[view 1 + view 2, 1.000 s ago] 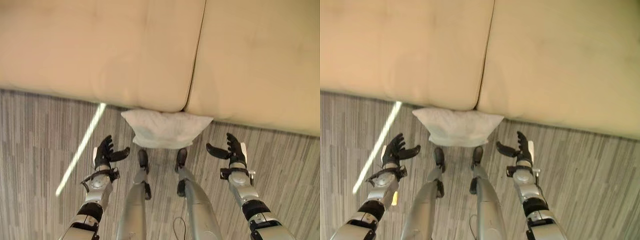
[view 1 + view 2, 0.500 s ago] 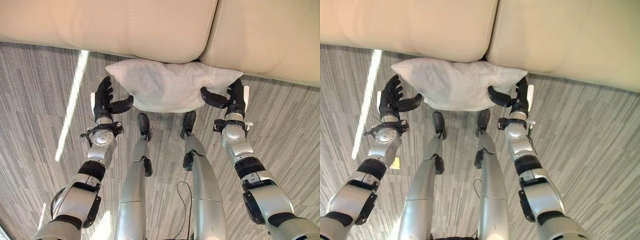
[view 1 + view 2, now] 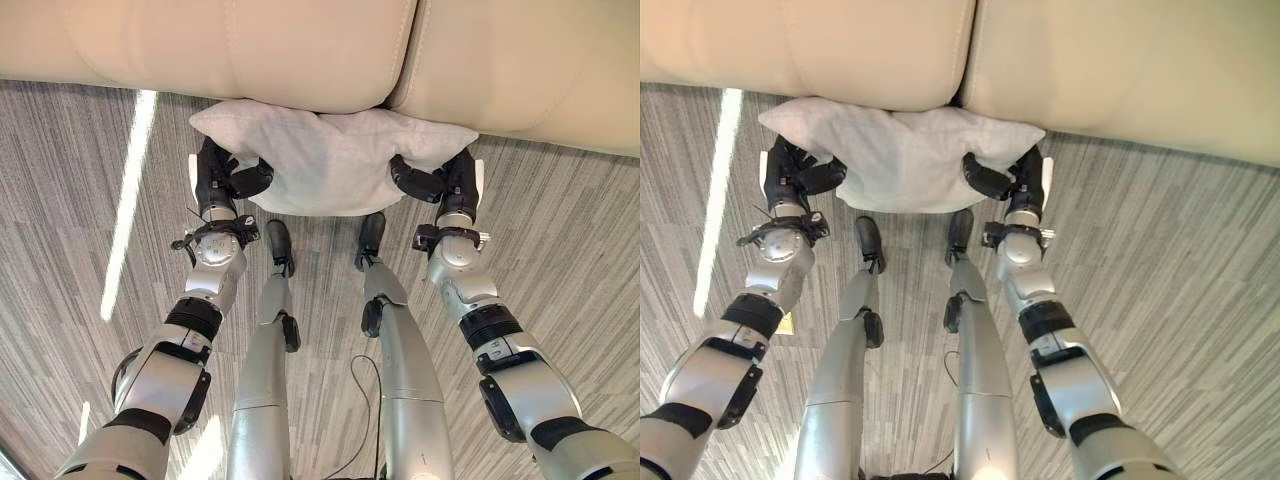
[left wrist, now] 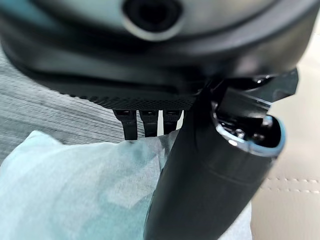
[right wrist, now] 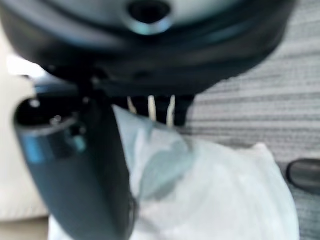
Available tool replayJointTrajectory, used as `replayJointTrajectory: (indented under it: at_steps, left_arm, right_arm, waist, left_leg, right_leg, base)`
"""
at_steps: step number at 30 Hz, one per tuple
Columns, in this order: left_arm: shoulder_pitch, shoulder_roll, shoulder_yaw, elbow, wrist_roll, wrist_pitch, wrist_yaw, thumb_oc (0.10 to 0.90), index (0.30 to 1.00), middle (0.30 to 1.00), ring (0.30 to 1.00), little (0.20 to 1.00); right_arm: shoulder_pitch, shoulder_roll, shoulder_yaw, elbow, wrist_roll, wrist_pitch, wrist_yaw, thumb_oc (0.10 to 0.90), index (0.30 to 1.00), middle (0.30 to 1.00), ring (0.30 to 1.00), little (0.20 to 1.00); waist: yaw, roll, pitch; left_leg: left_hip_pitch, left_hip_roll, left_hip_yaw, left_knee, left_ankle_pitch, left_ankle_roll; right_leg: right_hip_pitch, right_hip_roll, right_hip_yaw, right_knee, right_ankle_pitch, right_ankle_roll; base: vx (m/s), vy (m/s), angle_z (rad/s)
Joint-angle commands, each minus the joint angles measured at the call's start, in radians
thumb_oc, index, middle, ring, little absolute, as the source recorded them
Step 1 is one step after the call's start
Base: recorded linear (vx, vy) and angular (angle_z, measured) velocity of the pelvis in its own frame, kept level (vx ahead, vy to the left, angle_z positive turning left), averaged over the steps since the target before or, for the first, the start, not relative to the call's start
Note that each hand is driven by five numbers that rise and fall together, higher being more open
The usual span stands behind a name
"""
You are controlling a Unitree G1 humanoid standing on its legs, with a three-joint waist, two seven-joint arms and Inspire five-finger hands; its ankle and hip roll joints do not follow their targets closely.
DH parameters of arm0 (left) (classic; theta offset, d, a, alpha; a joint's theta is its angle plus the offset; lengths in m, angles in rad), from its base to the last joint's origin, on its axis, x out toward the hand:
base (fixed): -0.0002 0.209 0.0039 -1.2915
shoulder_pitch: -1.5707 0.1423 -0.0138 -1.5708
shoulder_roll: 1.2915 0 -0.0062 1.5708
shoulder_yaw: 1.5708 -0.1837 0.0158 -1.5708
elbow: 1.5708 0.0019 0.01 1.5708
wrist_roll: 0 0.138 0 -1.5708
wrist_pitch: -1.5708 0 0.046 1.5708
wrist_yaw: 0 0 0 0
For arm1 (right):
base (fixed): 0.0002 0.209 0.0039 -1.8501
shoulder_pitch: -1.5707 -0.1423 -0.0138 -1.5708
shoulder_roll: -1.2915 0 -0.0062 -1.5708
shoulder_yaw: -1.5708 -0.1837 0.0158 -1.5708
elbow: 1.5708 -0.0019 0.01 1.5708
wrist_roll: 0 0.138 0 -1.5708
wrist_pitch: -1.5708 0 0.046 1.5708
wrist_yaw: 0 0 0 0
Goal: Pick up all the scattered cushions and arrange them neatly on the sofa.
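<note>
Two dark robot hands clamp a single pale grey-white fabric cushion (image 3: 330,160) by its short ends, just in front of a cream leather sofa (image 3: 300,50). The cushion lies across the grey striped carpet floor (image 3: 80,230), its far long edge tucked against the foot of the sofa, directly below the dark seam where the two seat pads meet. The left hand (image 3: 215,180) sits at the cushion's left end with its thumb lying over the top of the fabric and its fingers running underneath, so the soft corner is pinched between them. The right hand (image 3: 452,185) mirrors that hold at the right end, thumb pressed onto the upper face, fingers below, the cloth puckered around the grip.

Seen from the left wrist, the thumb crosses the fabric in the foreground while the fingers (image 4: 145,122) reach behind the cushion's edge, with the stitched sofa front just beside them. From the right wrist, the cushion (image 5: 220,190) bunches under the thumb and the fingers (image 5: 160,110) disappear past its rim, striped carpet beyond. The cushion's near edge sags slightly between the two hands. A narrow bar of sunlight (image 3: 125,200) slants across the carpet well to the left of the left hand.
</note>
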Motion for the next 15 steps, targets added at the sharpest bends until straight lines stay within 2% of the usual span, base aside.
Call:
replayJointTrajectory:
  at_steps: [1,5,7,8,9,13,14,15]
  left_arm:
    - [0.008,-0.076,-0.044,-0.119,-0.012,-0.109,-0.031,0.400,0.300,0.300,0.300,0.300]
    - [0.041,-0.093,-0.045,-0.170,0.003,-0.110,-0.039,0.400,0.300,0.300,0.300,0.300]
    - [0.100,-0.119,-0.031,-0.229,0.003,-0.113,-0.043,0.400,0.300,0.300,0.300,0.300]
    - [0.118,-0.132,-0.025,-0.249,-0.008,-0.120,-0.046,0.400,0.300,0.300,0.300,0.300]
    - [0.120,-0.132,-0.026,-0.250,-0.008,-0.120,-0.046,0.400,0.300,0.300,0.300,0.300]
    - [0.266,-0.184,-0.021,-0.380,-0.014,-0.118,-0.081,0.400,0.300,0.300,0.300,0.300]
    - [0.339,-0.178,-0.031,-0.442,0.019,-0.115,-0.100,0.400,0.300,0.300,0.300,0.300]
    - [0.341,-0.178,-0.032,-0.444,0.020,-0.114,-0.099,0.400,0.300,0.300,0.300,0.300]
  right_arm:
    - [0.010,0.073,0.056,-0.171,-0.041,-0.140,0.039,0.400,0.300,0.300,0.300,0.300]
    - [0.063,0.077,0.033,-0.212,-0.045,-0.158,0.046,0.400,0.300,0.300,0.300,0.300]
    - [0.148,0.094,0.005,-0.256,-0.035,-0.173,0.060,0.400,0.300,0.300,0.300,0.300]
    - [0.177,0.104,-0.002,-0.270,-0.021,-0.182,0.067,0.400,0.300,0.300,0.300,0.300]
    - [0.179,0.104,-0.002,-0.271,-0.022,-0.181,0.067,0.400,0.300,0.300,0.300,0.300]
    - [0.360,0.127,-0.011,-0.352,-0.006,-0.182,0.115,0.400,0.300,0.300,0.300,0.300]
    - [0.437,0.128,-0.012,-0.407,-0.002,-0.191,0.140,0.400,0.300,0.300,0.300,0.300]
    - [0.440,0.129,-0.011,-0.408,-0.002,-0.190,0.140,0.400,0.300,0.300,0.300,0.300]
  waist:
    - [0.014,-0.010,-0.212]
    - [0.015,-0.006,-0.226]
    - [0.012,-0.003,-0.243]
    - [0.009,-0.006,-0.240]
    - [0.009,-0.006,-0.239]
    - [0.004,-0.011,-0.252]
    - [0.003,-0.016,-0.258]
    - [0.003,-0.016,-0.256]
  left_leg:
    - [-0.039,-0.015,-0.058,0.038,-0.122,-0.048]
    - [-0.004,-0.018,-0.052,0.022,-0.124,-0.048]
    - [0.044,-0.022,-0.043,0.006,-0.124,-0.051]
    - [0.050,-0.028,-0.032,0.003,-0.097,-0.046]
    - [0.053,-0.028,-0.032,0.001,-0.097,-0.046]
    - [0.194,-0.038,-0.028,-0.035,-0.104,-0.053]
    - [0.267,-0.043,-0.026,-0.050,-0.108,-0.055]
    - [0.272,-0.043,-0.026,-0.052,-0.108,-0.055]
  right_leg:
    - [0.006,-0.007,0.022,-0.098,0.021,0.158]
    - [0.029,-0.005,0.021,-0.103,0.017,0.159]
    - [0.070,-0.007,0.017,-0.116,0.018,0.160]
    - [0.077,-0.014,0.011,-0.127,0.046,0.152]
    - [0.080,-0.013,0.011,-0.128,0.046,0.152]
    - [0.216,-0.018,-0.008,-0.166,0.050,0.162]
    - [0.285,-0.016,-0.016,-0.182,0.050,0.166]
    - [0.290,-0.016,-0.016,-0.184,0.050,0.166]
  base:
    - [0.00,0.000,0.00]
    - [0.01,-0.004,0.01]
    - [-0.03,0.010,0.00]
    - [-0.06,0.010,-0.01]
    - [-0.06,-0.005,-0.01]
    - [0.01,-0.002,0.01]
    - [0.03,0.007,0.00]
    - [0.05,0.009,-0.05]
